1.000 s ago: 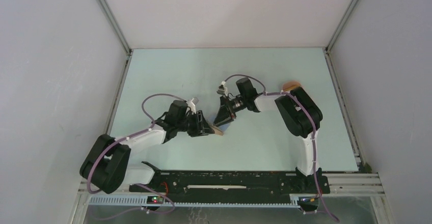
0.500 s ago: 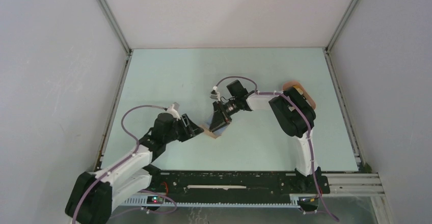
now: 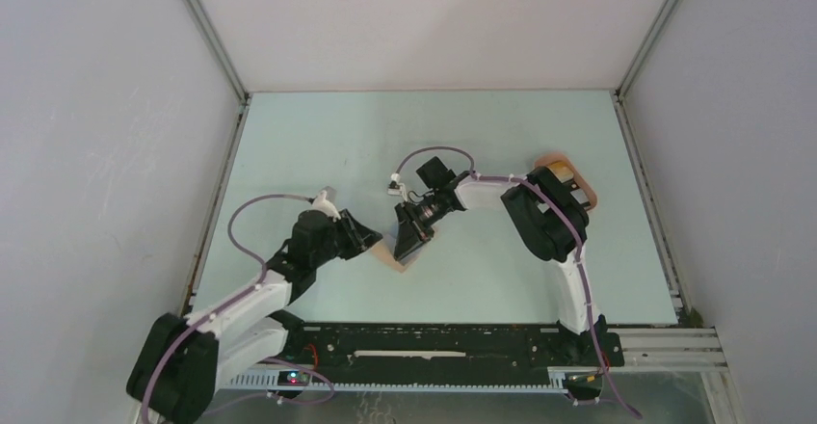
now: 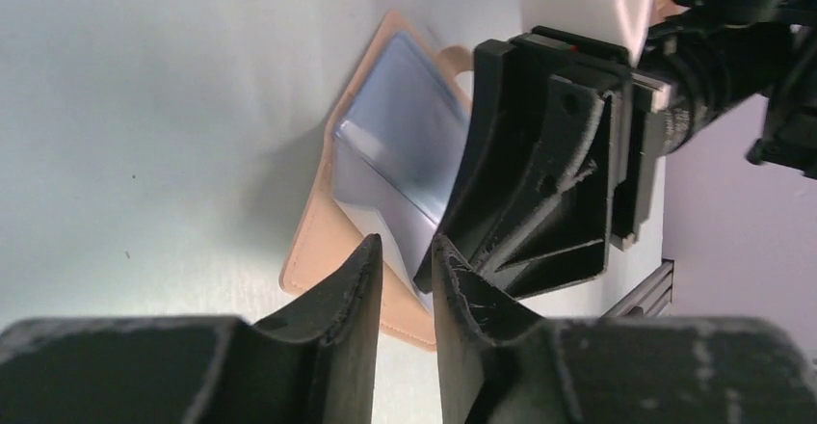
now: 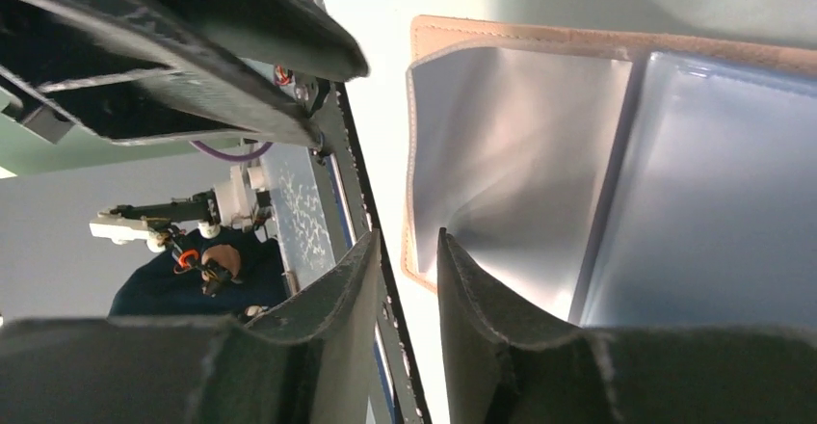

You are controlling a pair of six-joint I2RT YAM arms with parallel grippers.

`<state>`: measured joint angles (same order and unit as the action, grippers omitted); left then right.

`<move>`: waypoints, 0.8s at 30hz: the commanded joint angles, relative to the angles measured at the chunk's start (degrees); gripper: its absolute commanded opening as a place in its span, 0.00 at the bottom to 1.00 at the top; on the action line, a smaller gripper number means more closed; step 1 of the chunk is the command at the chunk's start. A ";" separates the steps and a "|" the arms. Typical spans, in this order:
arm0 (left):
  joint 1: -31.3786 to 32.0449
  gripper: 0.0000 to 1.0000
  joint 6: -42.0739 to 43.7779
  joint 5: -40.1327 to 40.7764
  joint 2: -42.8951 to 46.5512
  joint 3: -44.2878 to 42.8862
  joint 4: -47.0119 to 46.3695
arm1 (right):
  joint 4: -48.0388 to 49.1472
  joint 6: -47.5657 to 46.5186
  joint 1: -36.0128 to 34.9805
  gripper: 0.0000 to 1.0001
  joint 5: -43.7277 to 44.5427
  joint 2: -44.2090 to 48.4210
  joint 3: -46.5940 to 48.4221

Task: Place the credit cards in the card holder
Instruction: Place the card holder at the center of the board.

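1. The card holder (image 4: 310,247) lies open on the table (image 3: 385,135), directly between the two grippers. It is tan leather outside with glossy clear sleeves (image 5: 520,154) inside. It looks light, floppy at the fold and slick on the plastic.
2. The stitched leather rim looks like the safer place to pinch, rather than the sleeve film.
3. A blue-grey sheet in one sleeve may be one of the credit cards, but I cannot tell.
4. The left gripper (image 4: 405,279) is just beside the holder, with its jaws nearly together and nothing between them.
5. The right gripper (image 5: 407,270) is equally narrow and looks empty, with its tip down at the sleeves.
6. The peach tray (image 3: 578,181) sits well apart, behind the right arm.
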<state>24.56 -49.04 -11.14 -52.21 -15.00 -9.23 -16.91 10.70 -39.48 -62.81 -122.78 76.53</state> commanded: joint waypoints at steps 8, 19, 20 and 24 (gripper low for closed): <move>-0.30 0.26 2.13 -6.35 -16.37 -6.96 -14.15 | -3.92 -3.45 0.37 0.25 1.02 -2.12 2.46; 0.29 0.26 2.20 -7.45 -21.21 -5.43 -17.58 | -5.26 -4.32 0.50 0.20 1.69 -3.02 3.36; 0.39 0.26 2.19 -7.69 -22.25 -5.42 -17.53 | -5.55 -4.56 0.56 0.19 1.86 -2.92 3.45; 0.49 0.19 1.85 -6.53 -25.75 -3.33 -17.61 | -6.46 -5.90 1.26 0.18 3.03 -1.89 3.81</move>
<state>24.75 -48.01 -17.80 -75.44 -19.20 -24.97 -22.02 7.25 -38.94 -61.01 -125.27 78.39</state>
